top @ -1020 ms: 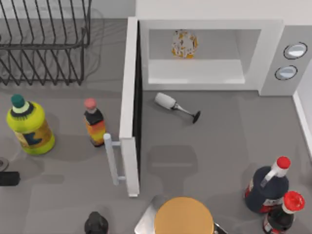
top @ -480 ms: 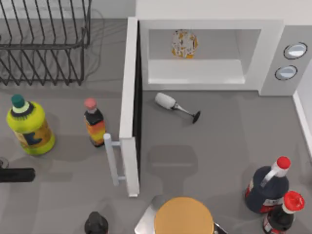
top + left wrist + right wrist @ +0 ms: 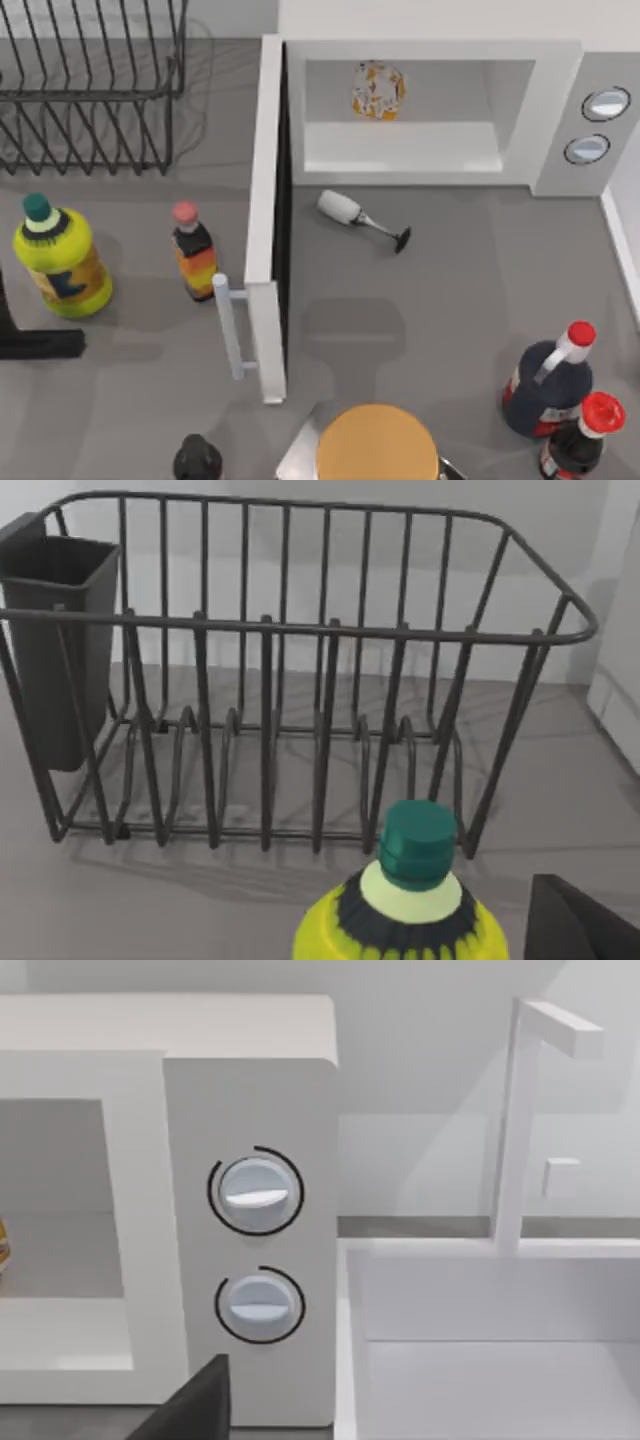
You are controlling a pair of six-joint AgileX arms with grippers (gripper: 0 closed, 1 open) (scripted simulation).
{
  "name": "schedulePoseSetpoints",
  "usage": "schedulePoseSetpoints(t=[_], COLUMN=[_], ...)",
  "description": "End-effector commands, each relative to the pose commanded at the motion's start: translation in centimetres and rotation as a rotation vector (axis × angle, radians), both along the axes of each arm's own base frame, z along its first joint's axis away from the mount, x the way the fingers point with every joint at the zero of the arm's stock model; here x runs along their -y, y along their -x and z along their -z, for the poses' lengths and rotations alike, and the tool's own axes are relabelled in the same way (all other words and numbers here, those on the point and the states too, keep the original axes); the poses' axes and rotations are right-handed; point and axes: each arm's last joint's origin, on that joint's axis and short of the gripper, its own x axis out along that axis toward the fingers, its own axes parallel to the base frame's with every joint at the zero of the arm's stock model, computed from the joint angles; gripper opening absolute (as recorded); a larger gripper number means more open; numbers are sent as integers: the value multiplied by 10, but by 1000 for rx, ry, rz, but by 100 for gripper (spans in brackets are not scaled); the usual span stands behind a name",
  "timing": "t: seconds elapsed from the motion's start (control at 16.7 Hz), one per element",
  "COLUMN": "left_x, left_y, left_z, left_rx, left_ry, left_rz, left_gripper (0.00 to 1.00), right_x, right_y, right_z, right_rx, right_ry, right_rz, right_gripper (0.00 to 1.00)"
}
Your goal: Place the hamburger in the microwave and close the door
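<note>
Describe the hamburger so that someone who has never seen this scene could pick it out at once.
Start at the microwave, the large white box at the back of the table with its door swung open. Inside its cavity, towards the back wall, sits the hamburger. It is a small pale cream round with orange and yellow speckles, unlike the much larger plain orange-tan disc at the table's front edge.

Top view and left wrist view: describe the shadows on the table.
Top view: a soft grey shadow lies on the table in front of the open microwave, and the dish rack casts thin curved lines beside it. Left wrist view: the dish rack's bars throw faint stripes on the table beneath.
</note>
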Motion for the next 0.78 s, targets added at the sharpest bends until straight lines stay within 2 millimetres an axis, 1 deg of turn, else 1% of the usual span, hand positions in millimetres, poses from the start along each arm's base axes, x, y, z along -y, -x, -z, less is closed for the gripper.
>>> schedulePoseSetpoints(t=[0.18,0.42,0.6,0.78], left_x=[15,41,61,76], left_y=[-13,-40,-55,-63], left_z=[-23,-52,-66,-75], left_rx=[-177,-441,-589,-665], left_ry=[11,-29,-60,-69], left_rz=[27,36,25,18], left_gripper=[0,0,0,0], right_x=[0,0,0,0], right_y=[0,0,0,0], right_z=[0,0,0,0], right_rx=[0,0,0,0], right_ry=[0,0,0,0], right_rz=[0,0,0,0], right_gripper=[100,100,100,100])
